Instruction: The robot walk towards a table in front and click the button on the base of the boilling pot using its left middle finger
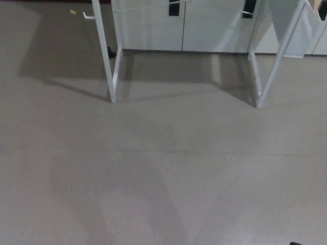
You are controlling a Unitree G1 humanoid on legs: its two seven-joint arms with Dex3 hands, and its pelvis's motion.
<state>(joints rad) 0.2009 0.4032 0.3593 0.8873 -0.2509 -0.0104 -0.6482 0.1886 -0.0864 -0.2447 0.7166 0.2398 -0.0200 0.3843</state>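
The boiling pot isn't anywhere in your head view, and neither is its button or the tabletop, so all you get of the table is its white legs, one pair (113, 66) up at 11 o'clock and the other pair (265, 71) at 1 o'clock. Behind them at 12 there's a run of pale cabinet doors (179, 25), and the rest is plain grey floor (163, 168) with soft shadows. Neither robot hand shows, so you can't tell what the fingers are doing.
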